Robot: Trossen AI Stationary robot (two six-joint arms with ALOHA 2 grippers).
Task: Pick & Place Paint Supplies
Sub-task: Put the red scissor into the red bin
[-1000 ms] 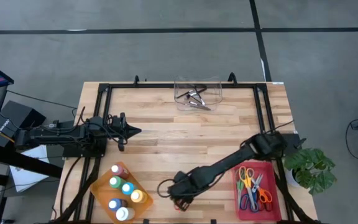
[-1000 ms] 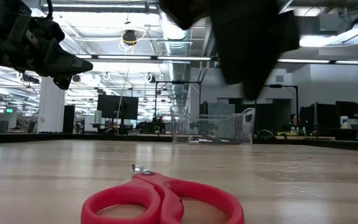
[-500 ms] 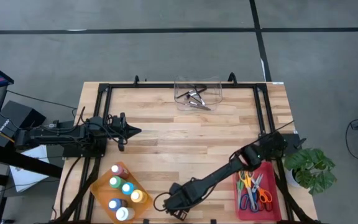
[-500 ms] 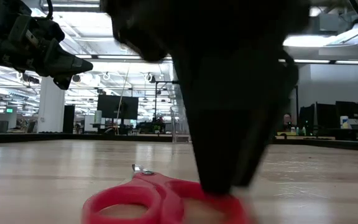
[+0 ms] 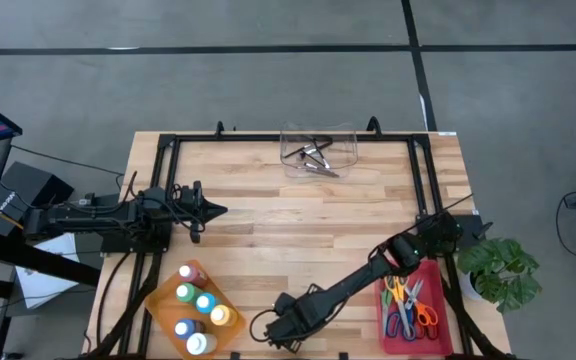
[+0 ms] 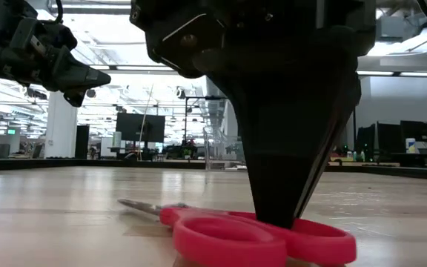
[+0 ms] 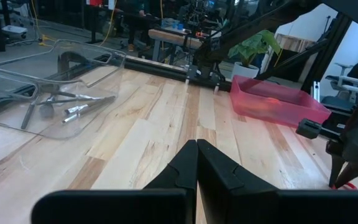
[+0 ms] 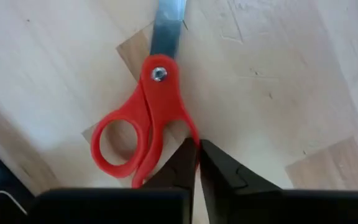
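Two arms are in your view, and only the right one is at work: it stretches low from beside the red bin [image 5: 414, 305] out toward the table's [image 5: 298, 215] near edge, its right end effector [image 5: 280, 335] pointing straight down with the tips at the wood. You can see its fingers [image 8: 188, 163] pinched almost together on one handle loop of the red scissors [image 8: 146, 121]; the scissors are still on the table. Those scissors lie flat at the near edge, between the red bin and the orange tray [image 5: 196, 310] of paint bottles, with bright red loops, a silver pivot screw and a steel blade reaching away from the fingers. Your left arm waits level above the table on the far side of the orange tray, its left end effector [image 5: 218, 211] closed tight with nothing in it. No writing can be read on the scissors. More scissors [image 5: 408, 303] with coloured handles lie in the red bin.
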